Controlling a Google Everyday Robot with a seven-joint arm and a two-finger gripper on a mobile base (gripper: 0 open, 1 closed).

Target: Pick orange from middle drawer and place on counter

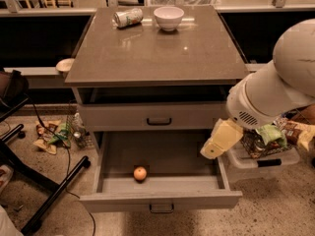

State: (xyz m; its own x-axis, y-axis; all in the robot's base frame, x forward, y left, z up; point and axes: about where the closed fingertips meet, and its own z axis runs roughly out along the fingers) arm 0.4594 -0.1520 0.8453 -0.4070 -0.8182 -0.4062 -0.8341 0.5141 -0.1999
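The orange (140, 173) lies on the floor of the open middle drawer (162, 199), left of centre and close to the front panel. The counter (157, 50) is the grey-brown top of the cabinet above. My arm reaches in from the right. Its yellowish gripper (216, 144) hangs at the drawer's right side, above the right wall and well right of the orange. It holds nothing that I can see.
A white bowl (169, 17) and a tipped can (128, 17) sit at the back of the counter. The grey drawer above (157, 116) is closed. A clear bin of packets (268, 149) stands on the floor at the right. Chair legs (44, 195) and litter lie at the left.
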